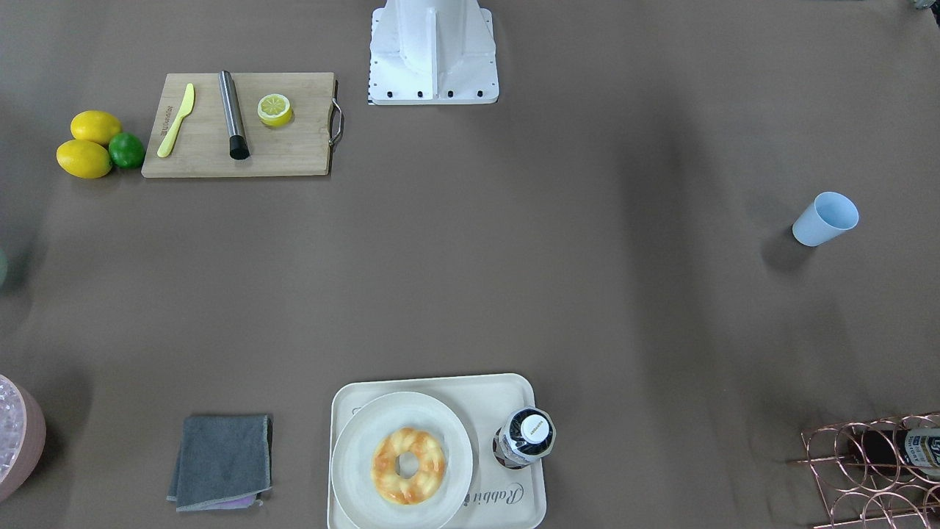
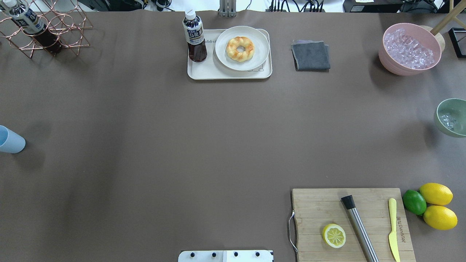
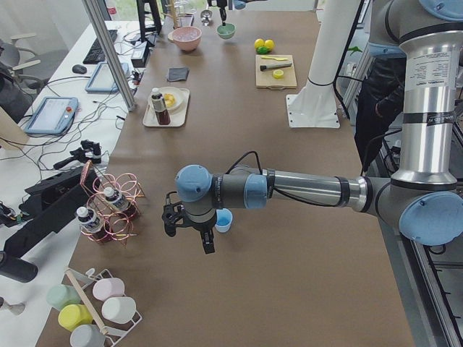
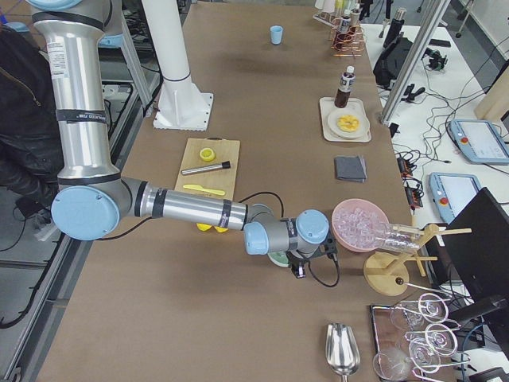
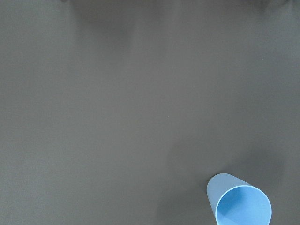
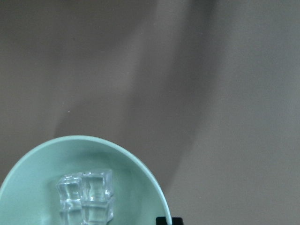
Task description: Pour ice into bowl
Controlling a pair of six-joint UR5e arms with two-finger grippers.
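The ice point(image 2: 447, 119) lies in the bowl point(image 2: 441, 128); the larger bowl point(image 2: 393, 65) stands behind it; the cutting board point(image 2: 320, 207) before it

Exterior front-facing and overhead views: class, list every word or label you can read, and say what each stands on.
"Rabbi": script on the tray, its end hidden by the plate.
Cutting board: engraved word, too blurred to read.
Bottle on the tray: label and cap print too small.
Bottle in the wire rack: label blurred; the wire rack itself bears no text.
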